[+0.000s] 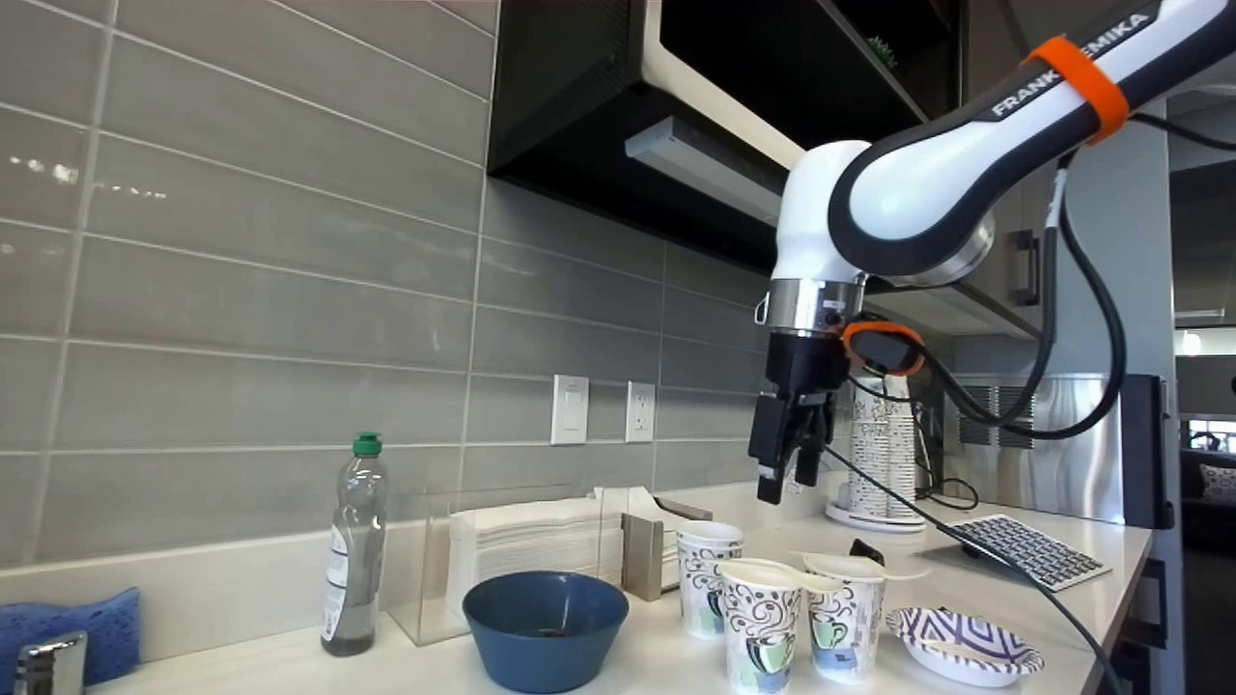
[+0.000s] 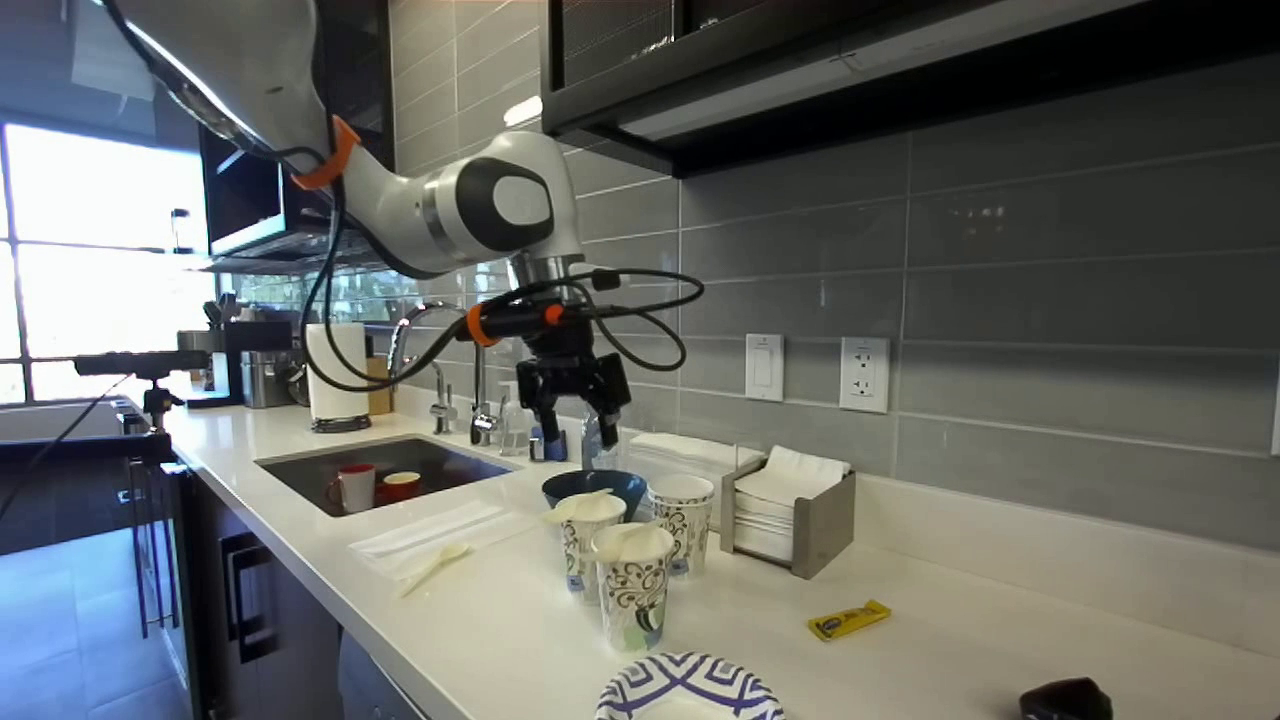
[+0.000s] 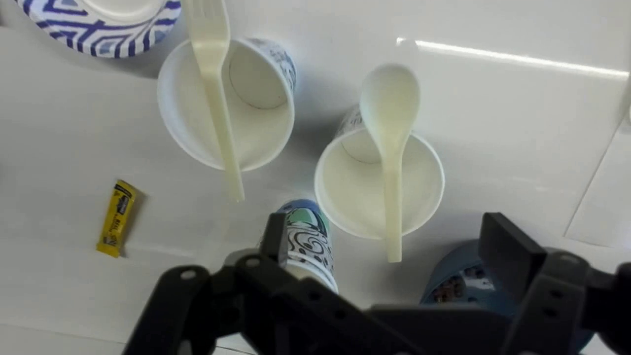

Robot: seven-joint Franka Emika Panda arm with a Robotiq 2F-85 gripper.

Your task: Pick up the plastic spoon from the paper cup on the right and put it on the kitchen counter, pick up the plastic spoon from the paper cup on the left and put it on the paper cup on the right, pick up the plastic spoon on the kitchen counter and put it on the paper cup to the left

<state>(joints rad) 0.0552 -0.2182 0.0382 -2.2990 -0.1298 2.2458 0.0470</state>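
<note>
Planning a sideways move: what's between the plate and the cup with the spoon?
The paper cup with the fork across its rim stands between the plate and the spoon cup in the wrist view; both exterior views show the same order.

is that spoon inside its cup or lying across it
Lying across: in the wrist view the spoon overhangs the cup at both ends.

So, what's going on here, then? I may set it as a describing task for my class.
A robot arm hangs over a counter, its gripper open and holding nothing. Below, a spoon lies across the rim of one cup and a fork across that of the cup beside it. Another utensil, seemingly a spoon, lies apart from them, nearer the counter's front edge. So nothing is being handled at this moment; whether the task is finished, I can't tell.
</note>
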